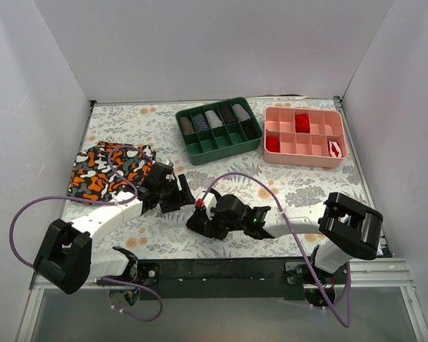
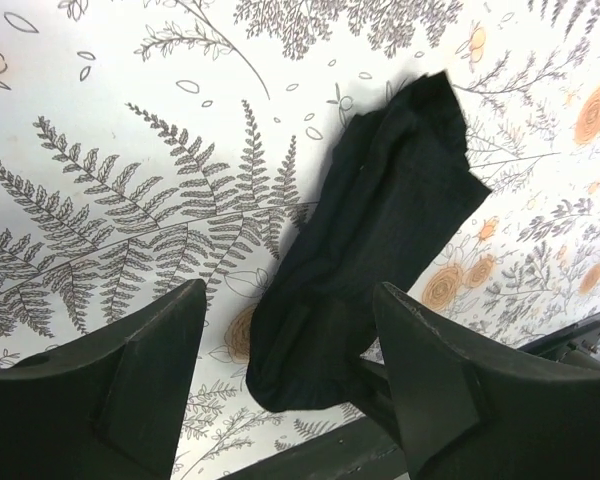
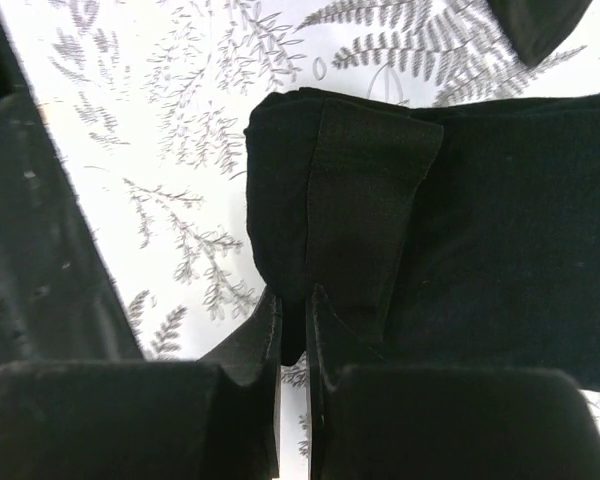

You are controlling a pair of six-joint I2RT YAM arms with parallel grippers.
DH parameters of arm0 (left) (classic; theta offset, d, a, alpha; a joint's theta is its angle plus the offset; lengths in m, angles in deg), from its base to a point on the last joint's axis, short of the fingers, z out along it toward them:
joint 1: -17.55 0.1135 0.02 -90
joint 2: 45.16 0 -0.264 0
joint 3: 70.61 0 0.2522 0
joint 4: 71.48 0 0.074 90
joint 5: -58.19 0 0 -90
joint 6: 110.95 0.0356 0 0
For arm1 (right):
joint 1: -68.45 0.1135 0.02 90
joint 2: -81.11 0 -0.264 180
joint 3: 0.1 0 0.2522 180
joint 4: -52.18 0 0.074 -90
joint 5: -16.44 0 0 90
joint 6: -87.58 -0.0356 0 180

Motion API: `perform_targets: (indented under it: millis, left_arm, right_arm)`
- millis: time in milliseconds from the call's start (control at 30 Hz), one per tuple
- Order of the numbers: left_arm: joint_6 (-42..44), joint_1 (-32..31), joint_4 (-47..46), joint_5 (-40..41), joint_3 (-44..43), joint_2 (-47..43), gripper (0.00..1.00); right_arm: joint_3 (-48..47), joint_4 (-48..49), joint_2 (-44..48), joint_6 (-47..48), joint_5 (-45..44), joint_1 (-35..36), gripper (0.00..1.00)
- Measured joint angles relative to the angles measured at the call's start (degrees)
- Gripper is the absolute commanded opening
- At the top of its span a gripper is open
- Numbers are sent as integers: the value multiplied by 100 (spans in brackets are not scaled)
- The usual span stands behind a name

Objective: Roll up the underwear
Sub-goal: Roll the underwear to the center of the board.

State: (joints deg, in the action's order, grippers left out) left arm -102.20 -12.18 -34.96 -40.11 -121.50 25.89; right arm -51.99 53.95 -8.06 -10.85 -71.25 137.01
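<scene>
The black underwear (image 2: 380, 220) lies on the fern-print table as a long folded strip. In the left wrist view it runs from between my fingers up to the right. My left gripper (image 2: 290, 292) hangs open over its near end, fingers apart on either side and not touching it. In the right wrist view the underwear (image 3: 450, 230) fills the right side, one end folded over. My right gripper (image 3: 293, 318) is shut on the fabric edge of that fold. In the top view both grippers, left (image 1: 177, 194) and right (image 1: 198, 218), meet at mid-table and mostly hide the garment.
A camouflage-patterned garment (image 1: 107, 171) lies at the left of the table. A green tray (image 1: 219, 130) with several rolled items and a pink tray (image 1: 304, 137) with red items stand at the back. Purple cables loop over both arms.
</scene>
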Motion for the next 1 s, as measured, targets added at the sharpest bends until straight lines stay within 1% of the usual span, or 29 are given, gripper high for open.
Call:
perform_targets:
  millis: [267,433,600,867,1000]
  left_arm:
    - [-70,0,-133,48,328,-369,67]
    - [-79,0,-369,-153,667,-468,67]
    - [-81,0,-621,-367,1003,-721,67]
    - [-111,0,-960,-656,1405,-1517,69]
    - [-120,0,-1093,-822,1421,-1515,69]
  right_arm:
    - [162,116,63,-492,1368,-728,1]
    - [162,90,-4,-702,2232,-1209,1]
    - [96,96,-330,-940,3062,-1613,1]
    - [-122,144,-973,-1394,4424,-2275,1]
    - [-138,44,-990,-1408,4645,-2393,1]
